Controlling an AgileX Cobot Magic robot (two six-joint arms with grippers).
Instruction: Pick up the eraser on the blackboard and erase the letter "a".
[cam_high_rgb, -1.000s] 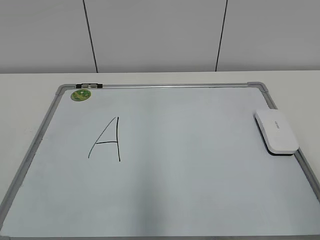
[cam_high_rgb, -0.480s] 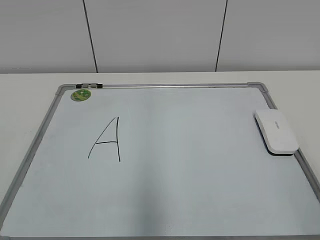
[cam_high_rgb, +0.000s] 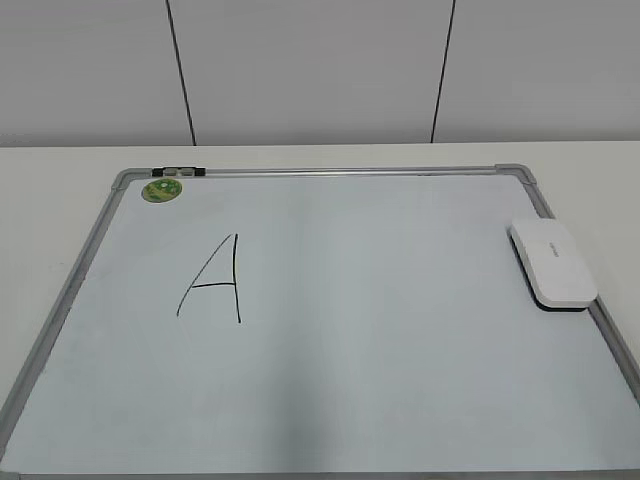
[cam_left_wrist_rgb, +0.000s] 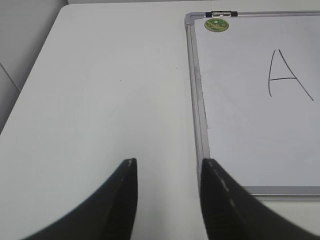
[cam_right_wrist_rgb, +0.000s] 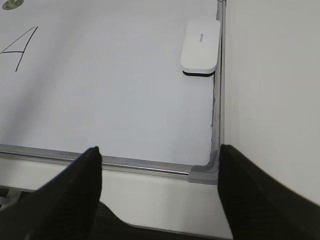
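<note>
A pale bluish-white blackboard (cam_high_rgb: 400, 330) with a silver-grey frame lies on a white counter (cam_high_rgb: 60, 165), bearing a thin black capital "A" (cam_high_rgb: 213, 278). Near its frame: a glossy white eraser (cam_high_rgb: 552, 262) with dark underside and a round green magnet (cam_high_rgb: 160, 189).

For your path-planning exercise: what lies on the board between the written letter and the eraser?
Nothing: in the exterior view only bare blackboard surface separates the letter from the eraser at the right frame.
</note>
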